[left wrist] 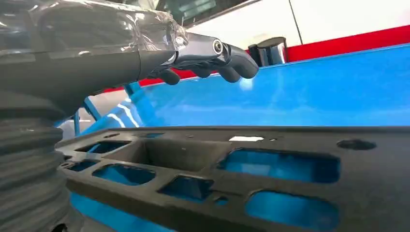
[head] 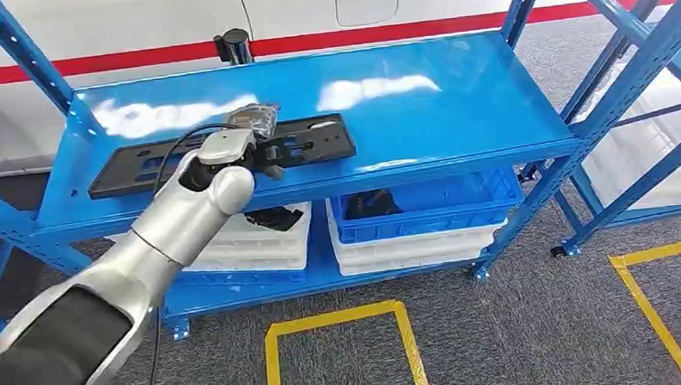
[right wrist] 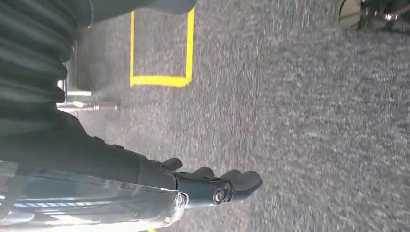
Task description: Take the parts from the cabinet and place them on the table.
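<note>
The black plastic panel (head: 225,153), a long flat part with cut-out windows, lies lengthwise on the top shelf of the blue rack (head: 457,103), left of centre in the head view. It rests flat near the shelf's front edge, probably so that an arm coming from the front can reach it without stretching across the shelf.

The left hand (head: 241,147) sits over the right part of the panel, the silver arm rising to it from the lower left of the frame. In the left wrist view the left hand's fingers (left wrist: 232,65) curl forward above the panel (left wrist: 270,169) with blue shelf visible between them and the part, so they appear to be above it, not clamped on it. The thumb is hidden behind the wrist cover, so whether it touches the panel cannot be told. My reading is that the hand is poised to lift the long part from right of its middle, but no firm hold is shown.

The right hand (right wrist: 212,186) hangs over grey carpet (right wrist: 300,121) near a yellow floor marking (right wrist: 159,79), its fingers loosely curled and holding nothing.

Below the top shelf, in the centre of the head view, white bins (head: 268,243) and a blue bin (head: 428,206) hold dark parts. A black cylinder (head: 236,44) stands behind the shelf's far edge.
</note>
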You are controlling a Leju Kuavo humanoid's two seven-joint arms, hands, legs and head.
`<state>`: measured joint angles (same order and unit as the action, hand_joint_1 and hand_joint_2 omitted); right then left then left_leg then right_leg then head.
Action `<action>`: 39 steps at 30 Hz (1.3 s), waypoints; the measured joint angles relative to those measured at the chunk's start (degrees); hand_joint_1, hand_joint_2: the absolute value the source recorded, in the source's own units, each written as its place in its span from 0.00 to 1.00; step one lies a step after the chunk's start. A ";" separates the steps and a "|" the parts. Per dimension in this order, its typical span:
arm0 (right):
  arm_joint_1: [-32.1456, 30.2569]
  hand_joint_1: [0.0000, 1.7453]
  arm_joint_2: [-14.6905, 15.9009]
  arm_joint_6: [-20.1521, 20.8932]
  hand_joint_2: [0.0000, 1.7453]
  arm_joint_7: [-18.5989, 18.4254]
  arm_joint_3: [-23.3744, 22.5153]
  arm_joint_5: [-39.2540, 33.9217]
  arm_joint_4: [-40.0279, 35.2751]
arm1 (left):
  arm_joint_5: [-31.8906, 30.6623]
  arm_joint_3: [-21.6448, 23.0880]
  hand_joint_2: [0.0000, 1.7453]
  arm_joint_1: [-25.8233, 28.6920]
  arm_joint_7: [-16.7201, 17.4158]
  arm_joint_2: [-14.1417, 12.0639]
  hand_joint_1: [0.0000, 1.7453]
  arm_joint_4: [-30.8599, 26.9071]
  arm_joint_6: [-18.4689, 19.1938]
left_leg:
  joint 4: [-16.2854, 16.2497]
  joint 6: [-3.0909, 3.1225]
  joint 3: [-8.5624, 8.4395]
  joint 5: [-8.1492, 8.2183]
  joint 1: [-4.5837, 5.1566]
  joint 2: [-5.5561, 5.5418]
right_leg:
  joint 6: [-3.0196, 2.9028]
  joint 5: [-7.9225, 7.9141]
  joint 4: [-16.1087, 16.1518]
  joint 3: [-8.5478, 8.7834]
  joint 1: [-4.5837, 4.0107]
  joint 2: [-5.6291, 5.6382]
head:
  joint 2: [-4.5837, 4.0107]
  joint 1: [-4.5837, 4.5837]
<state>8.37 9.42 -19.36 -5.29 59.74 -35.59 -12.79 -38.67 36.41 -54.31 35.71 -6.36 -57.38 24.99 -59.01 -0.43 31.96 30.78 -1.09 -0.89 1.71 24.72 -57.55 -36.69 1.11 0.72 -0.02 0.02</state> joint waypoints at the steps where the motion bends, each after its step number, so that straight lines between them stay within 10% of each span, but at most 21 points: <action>1: 0.36 0.00 0.27 0.04 1.00 -0.42 0.02 0.73 0.00 | 0.22 0.11 1.00 -0.60 0.00 0.55 0.00 1.37 -0.67 | 0.00 0.00 -0.01 0.00 0.00 0.00 | 0.00 0.00 0.00 0.01 0.00 0.00 | 0.00 -0.02; 14: 3.32 0.00 3.98 0.52 1.00 -2.58 1.40 6.19 -2.91 | 5.14 1.46 1.00 -5.05 0.00 6.17 0.00 13.78 -4.16 | 0.00 0.00 0.02 0.00 -0.01 0.03 | 0.03 -0.01 -0.02 0.00 0.00 -0.01 | 0.00 0.02; 39: 5.36 0.00 3.87 1.88 1.00 -3.83 1.44 11.89 -4.63 | 2.28 5.33 1.00 -7.29 0.00 7.24 0.00 21.62 -3.07 | 0.01 0.00 -0.05 0.01 -0.01 0.56 | 0.04 -0.01 -0.04 -0.01 0.00 0.16 | 0.00 0.04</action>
<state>13.73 13.29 -17.49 -9.11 61.18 -23.69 -17.42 -36.39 41.75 -61.60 35.71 0.87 -35.76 21.92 -59.00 -0.42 31.91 30.78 -1.09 -0.33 1.74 24.70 -57.60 -36.70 1.11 0.89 -0.02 0.07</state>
